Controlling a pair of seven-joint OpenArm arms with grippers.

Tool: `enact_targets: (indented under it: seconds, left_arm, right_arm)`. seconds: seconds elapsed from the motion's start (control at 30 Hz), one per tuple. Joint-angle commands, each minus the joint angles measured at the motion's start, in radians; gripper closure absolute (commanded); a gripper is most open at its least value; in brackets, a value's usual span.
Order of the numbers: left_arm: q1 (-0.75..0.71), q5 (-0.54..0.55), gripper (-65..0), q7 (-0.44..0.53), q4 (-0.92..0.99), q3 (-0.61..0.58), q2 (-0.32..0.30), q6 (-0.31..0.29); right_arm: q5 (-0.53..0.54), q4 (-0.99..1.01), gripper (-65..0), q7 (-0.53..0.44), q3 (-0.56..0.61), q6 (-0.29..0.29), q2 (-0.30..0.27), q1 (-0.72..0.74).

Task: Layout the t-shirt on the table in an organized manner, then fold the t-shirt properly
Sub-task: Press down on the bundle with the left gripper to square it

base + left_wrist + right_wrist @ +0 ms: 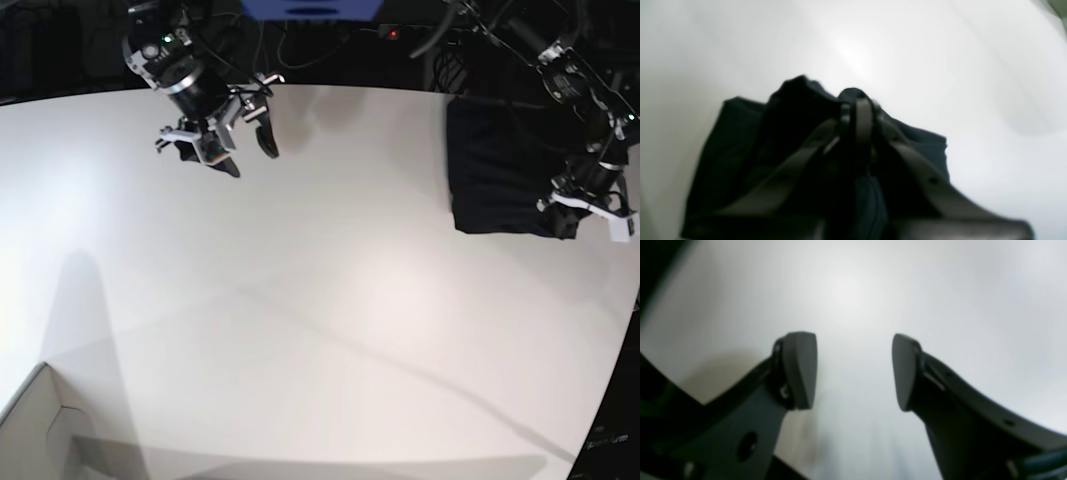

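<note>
The black t-shirt (pixel 500 165) lies bunched in a rough rectangle at the far right of the white table (pixel 330 300). My left gripper (pixel 562 216) sits at the shirt's near right corner. In the left wrist view the left gripper (pixel 857 116) is shut on a raised fold of the t-shirt (pixel 740 150), which drapes down around the fingers. My right gripper (pixel 250 152) hangs open and empty above the table's far left, well away from the shirt. In the right wrist view the right gripper (pixel 853 371) shows its jaws wide apart over bare table (pixel 853 290).
A pale cardboard box corner (pixel 30 430) juts in at the bottom left. The table's curved edge (pixel 622 350) runs down the right side. Dark equipment and cables stand behind the far edge, with a blue object (pixel 310 8) at the top.
</note>
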State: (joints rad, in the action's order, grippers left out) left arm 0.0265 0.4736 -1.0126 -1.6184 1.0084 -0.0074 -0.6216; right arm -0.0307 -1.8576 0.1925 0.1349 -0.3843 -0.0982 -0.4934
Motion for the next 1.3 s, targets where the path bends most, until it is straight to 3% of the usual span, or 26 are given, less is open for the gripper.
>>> enact_targets:
  seconds: [0.0, 0.2, 0.47, 0.67, 0.93, 1.27]
  left_arm:
    - [0.008, 0.017, -1.5, 0.022, -0.013, 0.005, -0.015, -0.004]
    - [-0.001, 0.014, -1.7, 0.022, -0.010, 0.065, -0.044, -0.004]
    - [-0.026, 0.014, -1.8, 0.022, 0.091, 0.071, -0.104, -0.004]
    - [-0.038, 0.015, -2.5, 0.022, 0.112, 0.092, -0.110, -0.004]
    - [-0.038, 0.015, -28.4, 0.022, 0.112, 0.231, -0.075, -0.004]
    - [-0.038, 0.021, -31.6, 0.022, 0.114, 0.252, -0.079, -0.005]
  right_arm:
    - [0.012, -0.029, -35.7, -0.029, 0.025, -0.005, 0.021, 0.002]
    - [0.012, -0.027, -31.0, -0.029, 0.091, -0.003, 0.062, 0.048]
    - [0.012, 0.002, -30.6, -0.029, 0.128, -0.003, 0.062, 0.077]
    - [0.012, 0.003, -30.6, -0.029, 0.128, -0.003, 0.058, 0.075]
    - [0.012, 0.003, -30.6, -0.029, 0.121, -0.003, 0.055, 0.069]
    - [0.012, 0.002, -30.6, -0.029, 0.124, -0.005, 0.055, 0.063]
